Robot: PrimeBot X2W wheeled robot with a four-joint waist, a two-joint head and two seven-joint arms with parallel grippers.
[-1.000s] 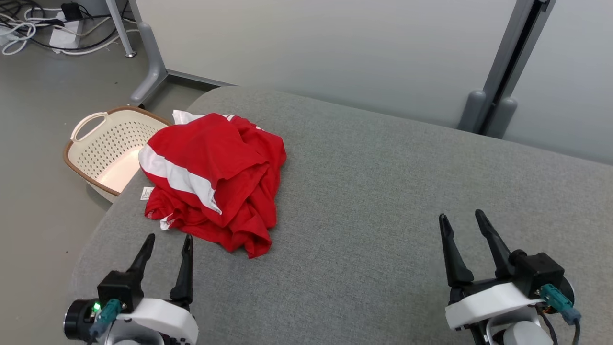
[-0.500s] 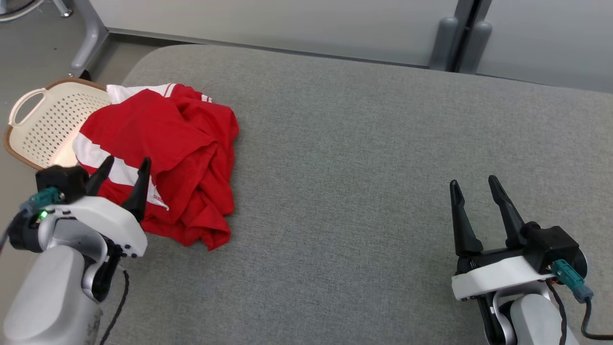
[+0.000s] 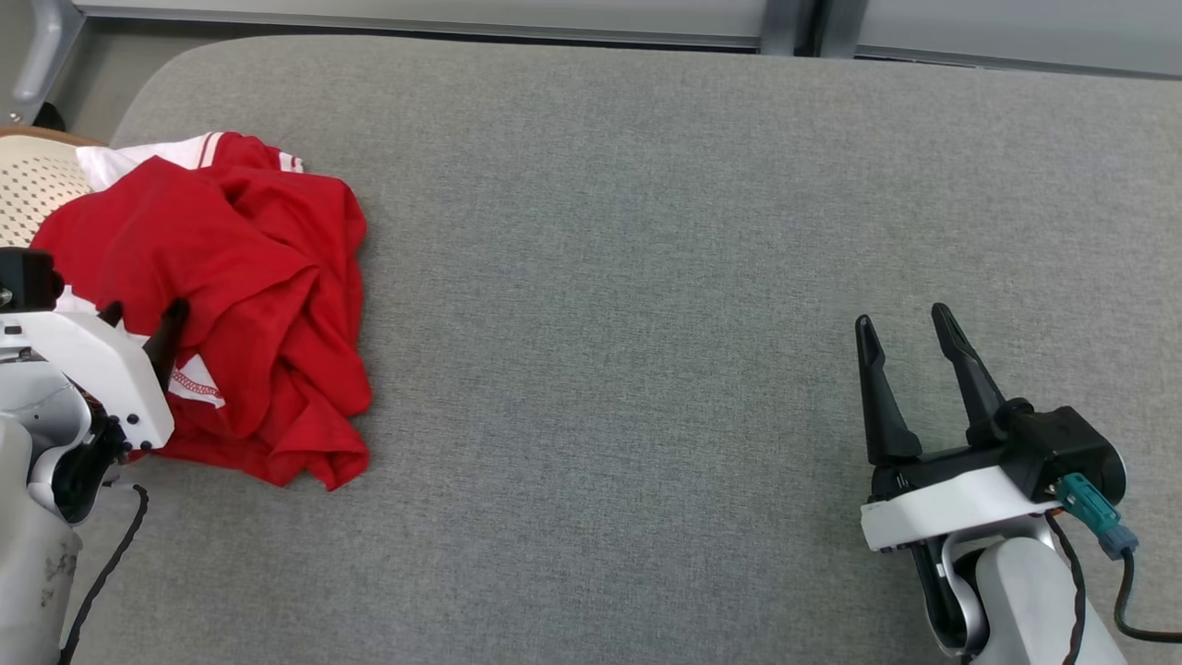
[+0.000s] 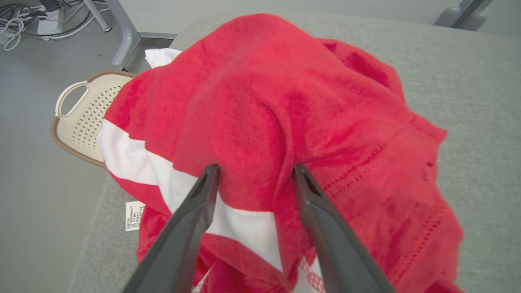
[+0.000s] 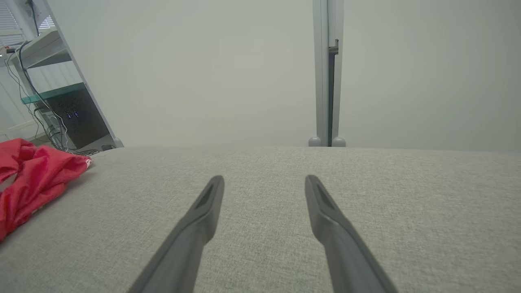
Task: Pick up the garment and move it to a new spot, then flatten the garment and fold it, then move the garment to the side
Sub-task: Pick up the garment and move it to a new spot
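Nearest me, my left gripper (image 3: 145, 309) is standing with its jaws spread wide. Both fingertips are pressing at a raised fold of the garment (image 3: 249, 268) without clamping it. My right gripper (image 3: 902, 316) is hovering well apart on the other side, jaws likewise wide and carrying nothing, above the bare cushion (image 3: 628, 277).

One garment is lying crumpled in a heap at the left end of this grey cushion. It is red with white bands, and one white care label (image 4: 133, 210) is sticking out at its near-left side, close to the cushion's rounded rim. Between my two grippers the cushion is running as unbroken grey fabric, giving open room across the middle and right.

Just beyond the heap, one cream perforated basket (image 4: 87, 118) with a brown rim is sitting on the floor (image 4: 36, 183), hard by the cushion's left edge. The garment is overlapping its rim in the head view, and I cannot tell whether they are touching.

Farther off, pale partition panels (image 5: 203, 73) are closing the back edge, meeting at one grey post (image 5: 328, 73). A tangle of cables (image 4: 16, 20) is lying on the floor at the far left.
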